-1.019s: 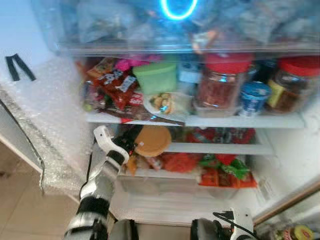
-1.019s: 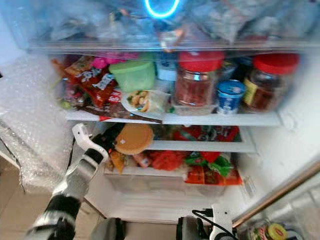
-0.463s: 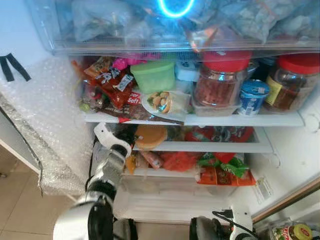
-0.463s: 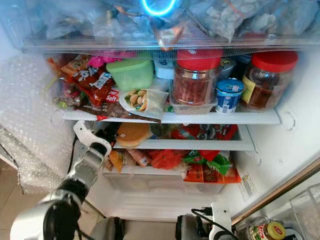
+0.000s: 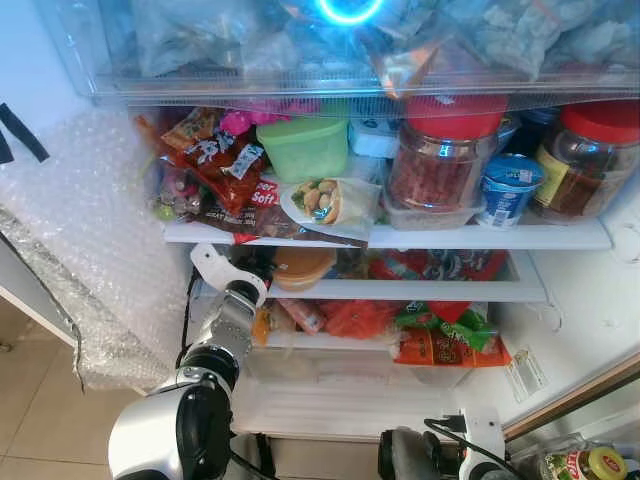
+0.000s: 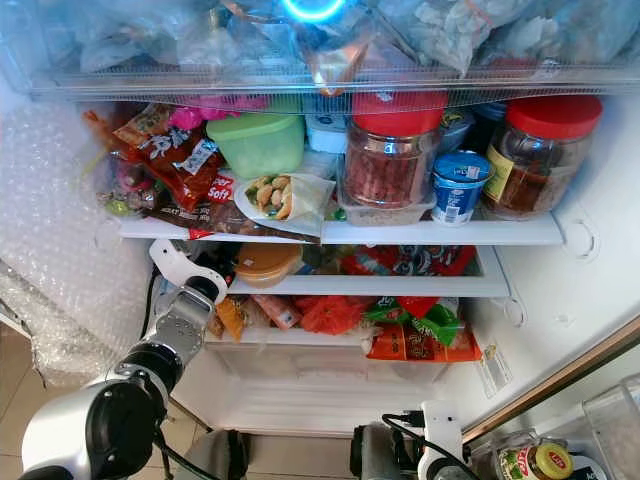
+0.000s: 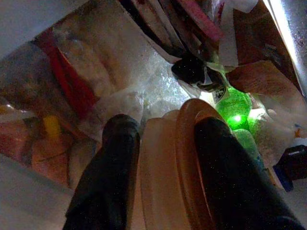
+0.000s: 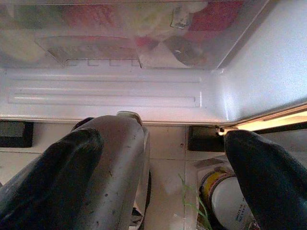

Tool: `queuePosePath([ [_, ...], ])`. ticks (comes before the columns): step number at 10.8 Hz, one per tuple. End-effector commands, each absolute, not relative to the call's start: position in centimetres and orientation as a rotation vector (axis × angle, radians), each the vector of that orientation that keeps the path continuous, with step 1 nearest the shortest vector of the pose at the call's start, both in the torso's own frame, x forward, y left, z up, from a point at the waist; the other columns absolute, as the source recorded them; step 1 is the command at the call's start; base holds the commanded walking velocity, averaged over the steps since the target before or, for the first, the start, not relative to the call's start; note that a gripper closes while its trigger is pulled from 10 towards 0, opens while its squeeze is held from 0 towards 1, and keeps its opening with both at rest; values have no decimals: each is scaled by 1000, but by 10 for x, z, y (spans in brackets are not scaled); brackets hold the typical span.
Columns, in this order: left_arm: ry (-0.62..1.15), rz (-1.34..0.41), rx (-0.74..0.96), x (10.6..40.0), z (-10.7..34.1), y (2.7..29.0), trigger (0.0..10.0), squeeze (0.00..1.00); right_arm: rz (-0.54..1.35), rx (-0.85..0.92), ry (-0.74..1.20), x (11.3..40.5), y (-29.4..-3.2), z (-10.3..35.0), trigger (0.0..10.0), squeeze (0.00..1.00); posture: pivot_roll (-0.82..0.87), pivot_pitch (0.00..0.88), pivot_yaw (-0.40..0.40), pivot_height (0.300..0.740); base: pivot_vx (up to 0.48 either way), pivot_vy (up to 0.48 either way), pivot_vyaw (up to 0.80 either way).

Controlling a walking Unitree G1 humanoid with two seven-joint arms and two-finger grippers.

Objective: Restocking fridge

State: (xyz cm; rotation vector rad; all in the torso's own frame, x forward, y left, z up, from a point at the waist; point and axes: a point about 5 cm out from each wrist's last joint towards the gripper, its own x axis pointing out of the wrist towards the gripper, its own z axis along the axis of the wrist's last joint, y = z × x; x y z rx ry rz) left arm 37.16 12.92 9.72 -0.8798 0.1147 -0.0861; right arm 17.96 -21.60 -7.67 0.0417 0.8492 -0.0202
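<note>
A round tub with an orange-brown lid (image 5: 300,268) sits upright at the left end of the fridge's second shelf (image 5: 420,291), tucked under the shelf above. My left gripper (image 5: 268,271) reaches in from the lower left and is shut on the tub. In the left wrist view its black fingers (image 7: 112,158) press the tub (image 7: 165,158) from both sides, with packets and a green bottle (image 7: 235,108) behind it. My right gripper (image 8: 163,141) hangs low in front of the fridge's base, open with nothing between its fingers.
The shelf above holds a green tub (image 5: 305,148), snack packets (image 5: 225,165), a packet of wraps, two red-lidded jars (image 5: 440,150) and a blue cup (image 5: 508,188). Bubble wrap (image 5: 90,230) hangs on the left. Red and green packets (image 5: 440,335) fill the lower shelf. A yellow-lidded jar (image 5: 590,465) stands bottom right.
My left arm has pushed the tub from in front of the shelf edge deeper onto the second shelf. The camera has shifted slightly. The right arm has stayed low.
</note>
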Motion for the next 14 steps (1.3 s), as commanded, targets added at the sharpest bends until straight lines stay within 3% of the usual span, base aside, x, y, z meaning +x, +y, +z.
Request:
queuePosePath([
  [1, 125, -120, -874, 374, 101, 127, 10000, 1000, -55, 48, 941, 156, -221, -88, 10000, 0, -162, 129, 52, 625, 0, 0, 0],
  [7, 143, -241, -830, 363, 88, 130, 10000, 1000, -42, 49, 939, 158, -217, -88, 10000, 0, -150, 112, 69, 625, 0, 0, 0],
  [8, 137, -275, -818, 360, 87, 129, 10000, 337, -41, 50, 938, 158, -217, -87, 10000, 0, -150, 109, 69, 625, 0, 0, 0],
  [9, 137, -301, -800, 358, 86, 127, 10000, 0, -42, 51, 937, 158, -217, -87, 10000, 0, -148, 107, 68, 625, 0, 0, 0],
  [14, 168, -443, -765, 328, 75, 128, 10000, 0, -38, 52, 933, 159, -216, -87, 10000, 0, -139, 99, 73, 625, 0, 0, 0],
])
